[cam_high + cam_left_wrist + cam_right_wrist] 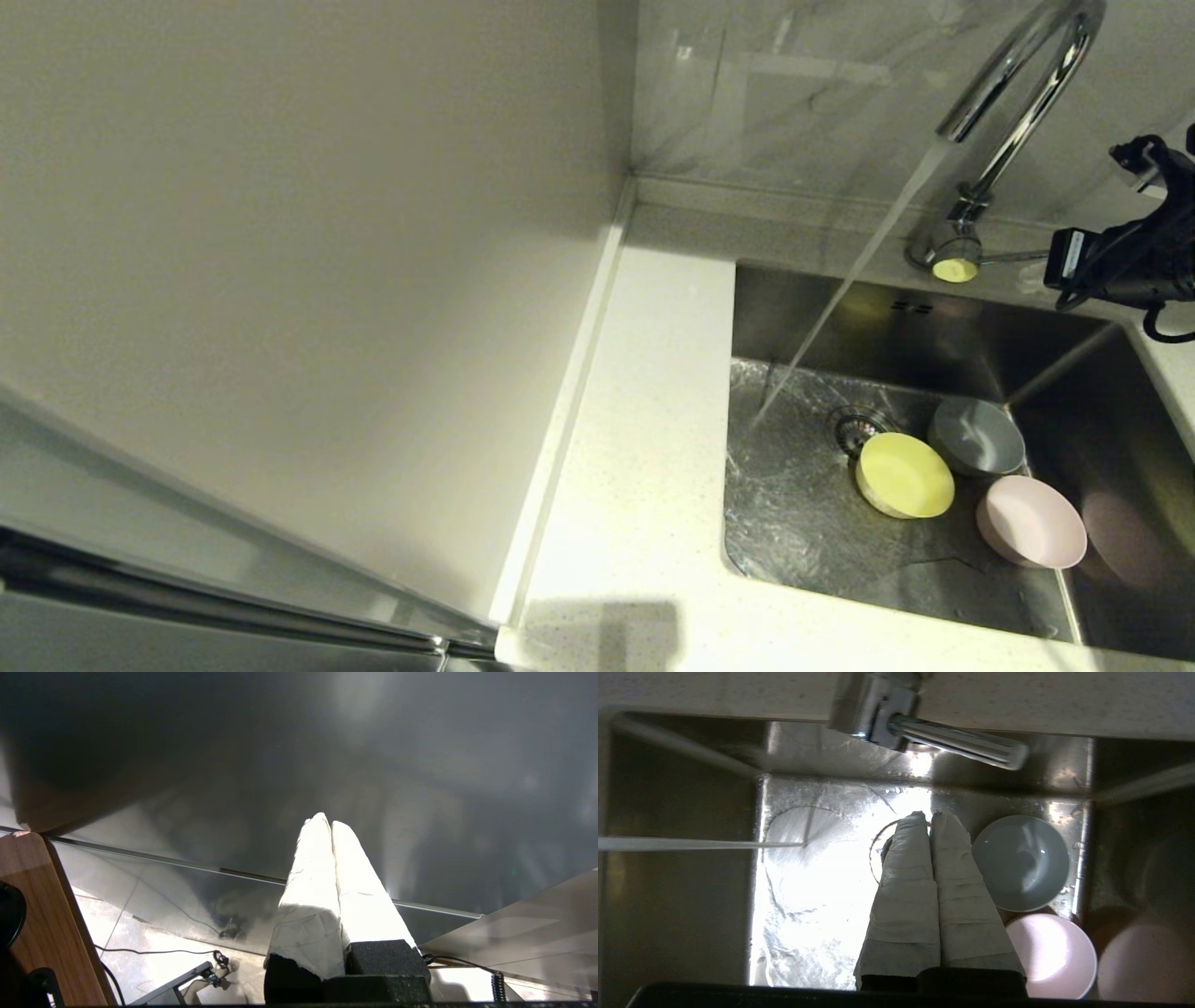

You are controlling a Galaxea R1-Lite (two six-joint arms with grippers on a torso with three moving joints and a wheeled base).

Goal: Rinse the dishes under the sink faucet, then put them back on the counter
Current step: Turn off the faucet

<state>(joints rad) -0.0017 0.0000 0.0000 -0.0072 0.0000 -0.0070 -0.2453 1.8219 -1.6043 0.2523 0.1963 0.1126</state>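
A plain off-white wall panel (pixel 308 280) met a glossy marbled backsplash (pixel 794 103) in the corner; pale floor tiles (pixel 154 933) carried trailing black cables (pixel 154 952).

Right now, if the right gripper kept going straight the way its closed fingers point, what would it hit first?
Probably the sink floor at the strainer drain, just beside the grey-blue bowl. The right gripper holds nothing; depth is uncertain.
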